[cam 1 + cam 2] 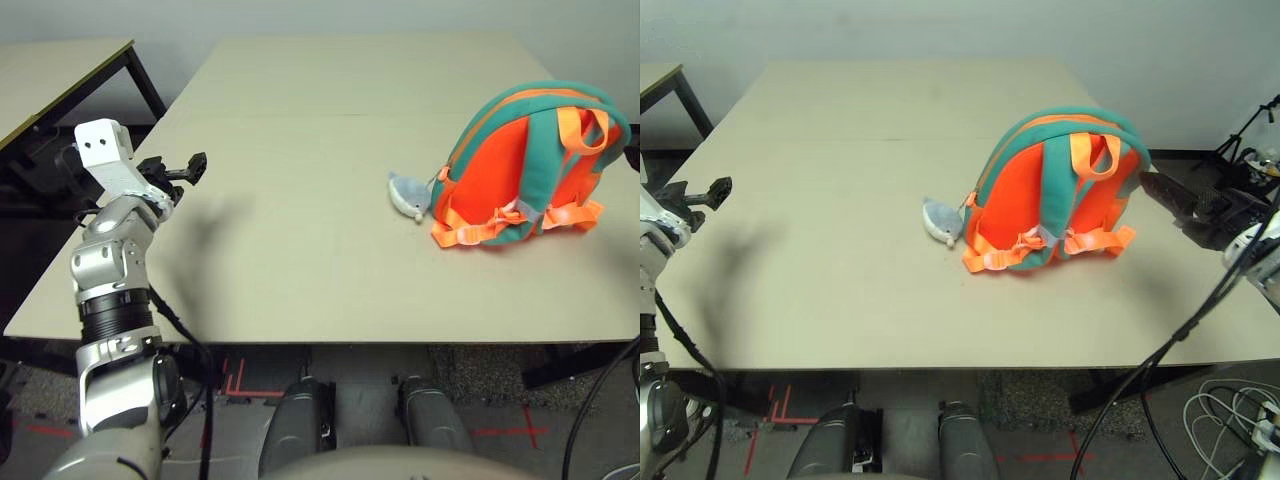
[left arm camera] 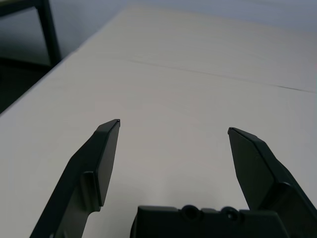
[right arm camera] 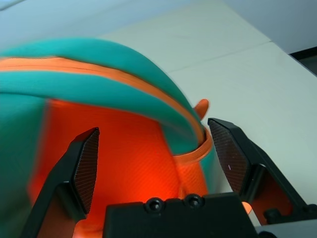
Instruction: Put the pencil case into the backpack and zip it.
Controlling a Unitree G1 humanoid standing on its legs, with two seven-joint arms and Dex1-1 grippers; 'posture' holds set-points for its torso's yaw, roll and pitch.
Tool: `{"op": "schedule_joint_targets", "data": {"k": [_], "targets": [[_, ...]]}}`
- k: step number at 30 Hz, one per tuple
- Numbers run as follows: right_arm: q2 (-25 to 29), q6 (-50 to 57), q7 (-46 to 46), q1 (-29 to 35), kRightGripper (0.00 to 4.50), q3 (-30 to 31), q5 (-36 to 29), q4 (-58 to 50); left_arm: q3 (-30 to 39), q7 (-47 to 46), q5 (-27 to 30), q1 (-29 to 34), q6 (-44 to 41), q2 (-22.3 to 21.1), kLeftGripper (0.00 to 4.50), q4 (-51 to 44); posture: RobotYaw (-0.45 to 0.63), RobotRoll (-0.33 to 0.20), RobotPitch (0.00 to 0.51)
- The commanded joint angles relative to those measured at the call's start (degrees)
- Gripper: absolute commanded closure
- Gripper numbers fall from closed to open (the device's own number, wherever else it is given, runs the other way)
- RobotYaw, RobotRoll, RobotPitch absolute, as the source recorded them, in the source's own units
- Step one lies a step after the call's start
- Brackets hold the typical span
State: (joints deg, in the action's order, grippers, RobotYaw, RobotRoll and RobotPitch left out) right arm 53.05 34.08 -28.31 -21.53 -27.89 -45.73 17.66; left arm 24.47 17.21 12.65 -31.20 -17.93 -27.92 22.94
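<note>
A robotics lab or test room: a plain beige laminate table (image 1: 300, 150), red tape crosses (image 1: 525, 432) marking the speckled floor, loose black cables (image 1: 1160, 360), bare pale walls.

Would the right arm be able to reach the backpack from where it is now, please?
Probably yes. The right gripper hovers open just beside the backpack, facing its orange back panel, with nothing between them. The whale charm lies on the bag's far side, out of the way.
</note>
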Motion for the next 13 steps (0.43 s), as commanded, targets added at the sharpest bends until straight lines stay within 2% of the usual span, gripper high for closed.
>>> {"op": "schedule_joint_targets", "data": {"k": [1,8,13], "targets": [[-2.82,-6.71,-2.10,-1.93,0.00,1.91,6.15,6.29,-2.25,0.03,-1.49,-1.92,7.01,0.88,0.02,6.35,-0.12,0.000,0.062],[-7.69,-17.62,-0.96,-3.35,0.00,1.09,13.40,12.75,-5.31,0.17,-2.33,-3.90,14.01,2.16,0.02,13.33,-0.09,0.000,0.053],[-8.13,-19.81,-0.63,-2.49,0.00,-1.20,14.06,13.75,-6.22,-0.23,-2.02,-4.16,15.92,2.62,0.02,14.56,-0.10,0.000,0.050]]}}
